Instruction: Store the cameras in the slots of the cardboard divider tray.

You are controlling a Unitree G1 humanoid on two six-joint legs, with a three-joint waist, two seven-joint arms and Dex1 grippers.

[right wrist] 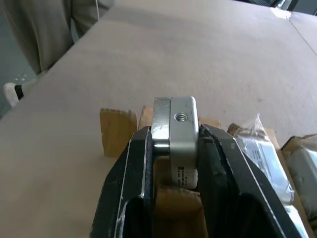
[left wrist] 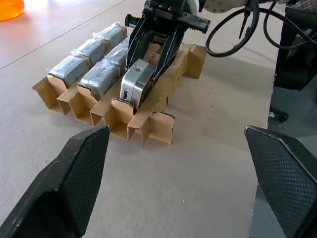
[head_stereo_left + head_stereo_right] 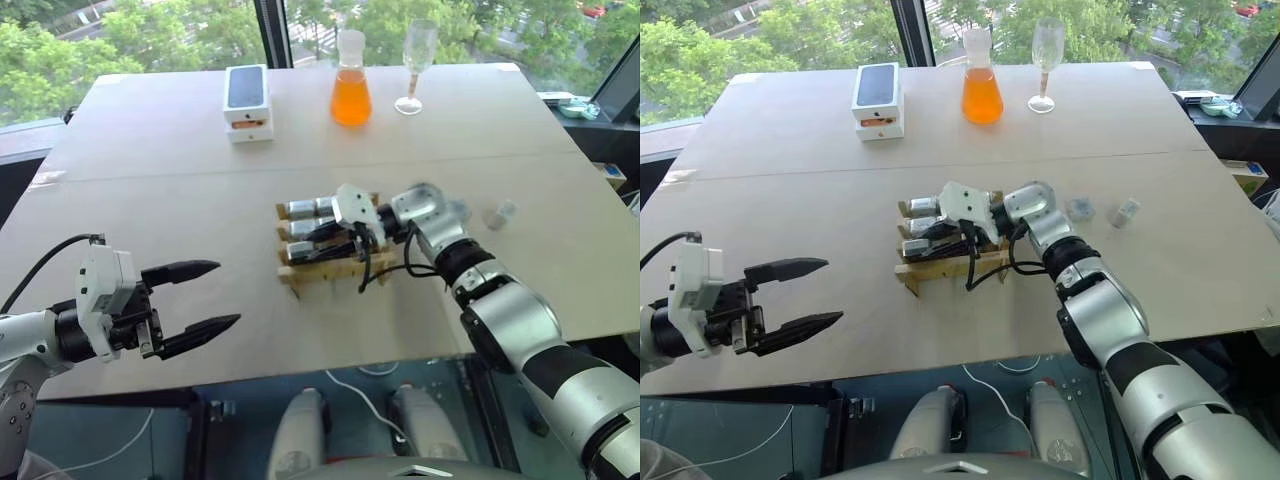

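**Right gripper holds a camera over the near row of the divider tray**

The cardboard divider tray (image 2: 148, 124) sits near the middle of the tan table (image 3: 150, 170), slightly toward the robot's right. The right gripper (image 1: 173, 148) reaches in over it from the right, its two black fingers clamped on the sides of a silver-grey camera (image 1: 174, 130). In the left wrist view that held camera (image 2: 134, 85) stands tilted, its lower end down in the row of slots nearest the robot, with the fingers slanting down onto it from above. A threaded hole shows in its top face in the right wrist view.

Several more cameras, wrapped in clear film (image 2: 69, 69), lie lengthwise in the tray's other rows, just beside the held one. Two further cameras (image 3: 1124, 212) lie loose on the table to the right of the tray, well apart from it.

The left gripper (image 3: 205, 300) hovers over the near left part of the table, well clear of the tray, its fingers spread wide with nothing between them.

At the far side of the table stand a white phone box with a black top (image 3: 247, 102), a flask of orange liquid (image 3: 351, 85) and a clear stemmed glass (image 3: 415, 65).
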